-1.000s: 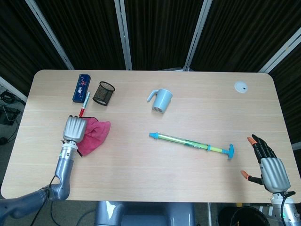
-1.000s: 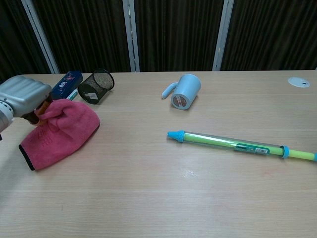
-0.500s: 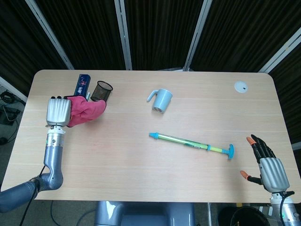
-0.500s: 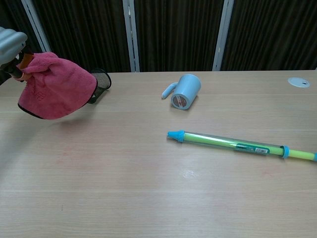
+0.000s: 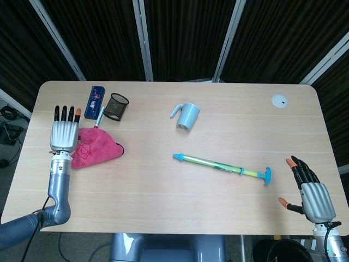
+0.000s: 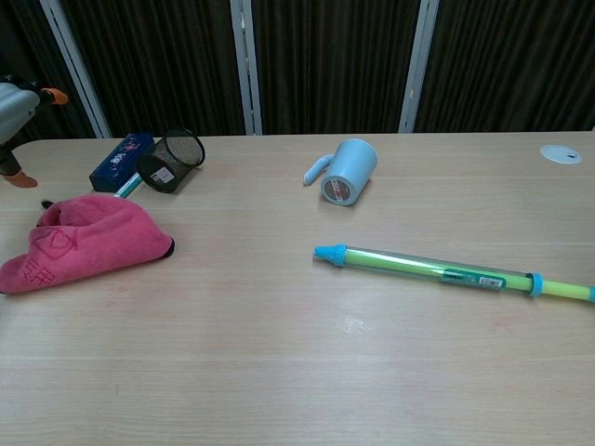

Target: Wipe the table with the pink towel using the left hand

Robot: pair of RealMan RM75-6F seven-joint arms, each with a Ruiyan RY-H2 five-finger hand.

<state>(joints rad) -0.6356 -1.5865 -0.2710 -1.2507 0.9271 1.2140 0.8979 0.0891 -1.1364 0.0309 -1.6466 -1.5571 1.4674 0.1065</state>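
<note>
The pink towel (image 5: 96, 152) (image 6: 84, 243) lies bunched on the table near the left edge. My left hand (image 5: 64, 132) hovers over its left part with fingers spread and straight, holding nothing. In the chest view only a bit of that hand (image 6: 19, 104) shows at the upper left, raised above the towel. My right hand (image 5: 310, 192) is at the table's front right corner, fingers spread, empty.
A black mesh cup (image 5: 115, 106) (image 6: 168, 160), a blue box (image 5: 95, 99) and a red-tipped pen (image 5: 100, 116) lie just behind the towel. A light blue mug (image 5: 186, 116) lies on its side mid-table. A long green and blue pump (image 5: 222, 166) lies right of centre.
My left hand let go of the raised towel, which dropped onto the table. The hand's fingers went from closed to spread. The right hand stayed put.
</note>
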